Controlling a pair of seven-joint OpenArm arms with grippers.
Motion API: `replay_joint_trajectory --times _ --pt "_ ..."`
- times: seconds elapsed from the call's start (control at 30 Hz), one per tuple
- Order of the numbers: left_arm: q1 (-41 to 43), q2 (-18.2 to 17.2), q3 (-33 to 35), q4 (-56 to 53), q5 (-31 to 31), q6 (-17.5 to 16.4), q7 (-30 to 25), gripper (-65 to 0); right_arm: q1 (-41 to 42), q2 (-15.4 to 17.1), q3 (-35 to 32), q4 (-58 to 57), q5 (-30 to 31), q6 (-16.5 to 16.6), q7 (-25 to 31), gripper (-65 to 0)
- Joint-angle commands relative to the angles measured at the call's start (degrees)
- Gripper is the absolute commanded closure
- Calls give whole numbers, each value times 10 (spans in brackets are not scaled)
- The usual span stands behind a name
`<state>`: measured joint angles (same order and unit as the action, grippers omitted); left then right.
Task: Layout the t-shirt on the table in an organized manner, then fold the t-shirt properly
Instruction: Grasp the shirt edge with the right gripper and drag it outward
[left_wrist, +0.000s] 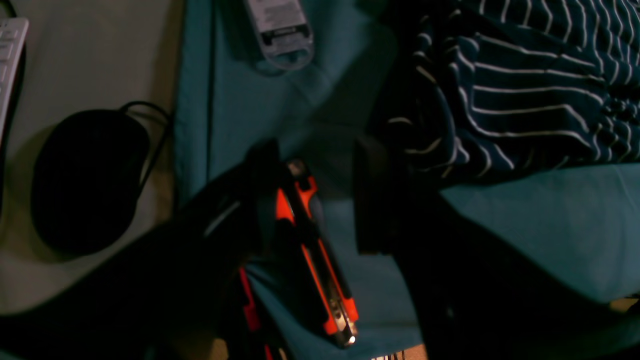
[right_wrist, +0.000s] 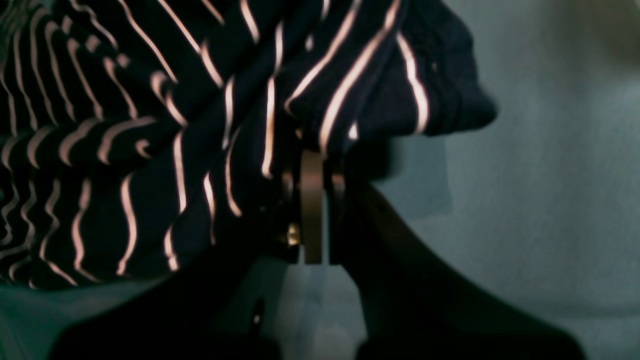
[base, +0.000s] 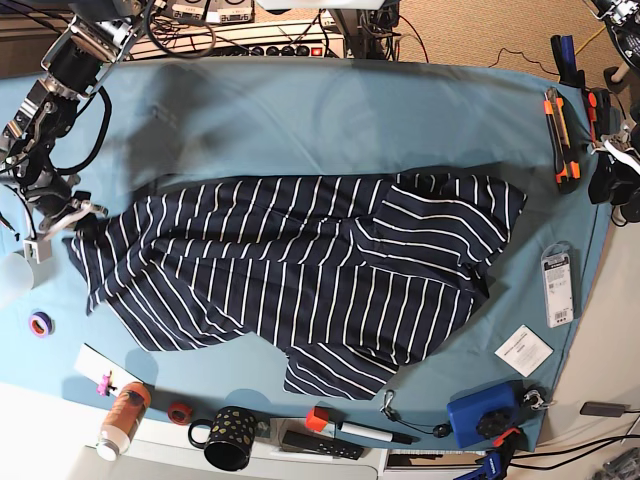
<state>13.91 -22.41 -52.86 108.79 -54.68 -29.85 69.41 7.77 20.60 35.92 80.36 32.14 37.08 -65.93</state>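
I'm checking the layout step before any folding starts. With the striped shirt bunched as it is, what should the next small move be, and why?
Probably draw the right gripper, shut on the t-shirt at its edge, outward along the table. The fabric lies wrinkled and askew, so tension would flatten it.

From the base view we look straight down on the whole table (base: 300, 110) from far above. The right wrist view sits very near the t-shirt (right_wrist: 150, 125), at its edge. The left wrist view looks down at the table's side, sharing the t-shirt (left_wrist: 525, 90) with both.
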Motion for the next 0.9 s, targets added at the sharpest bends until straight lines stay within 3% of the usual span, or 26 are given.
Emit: replay_joint_trajectory --times 0.0,0.17,0.3,0.47,0.57,0.87 --pt "-2 -12 -4 9 -11 0 -7 -249 12 12 2 9 13 0 10 0" --pt "-2 -12 -3 9 -11 0 -8 -249 0 12 1 9 13 29 -20 0" --pt "-2 -12 -3 9 -11 0 -8 -249 -13 11 1 9 12 29 -18 -81" --pt "-2 -12 -3 9 -11 0 -8 -249 -24 11 1 9 13 29 -8 -79" --pt "-2 -12 -3 9 -11 0 -8 -249 -24 12 1 9 12 20 2 0" --pt "-2 -12 -4 9 -11 0 -8 -249 -22 12 2 10 12 20 31 0"
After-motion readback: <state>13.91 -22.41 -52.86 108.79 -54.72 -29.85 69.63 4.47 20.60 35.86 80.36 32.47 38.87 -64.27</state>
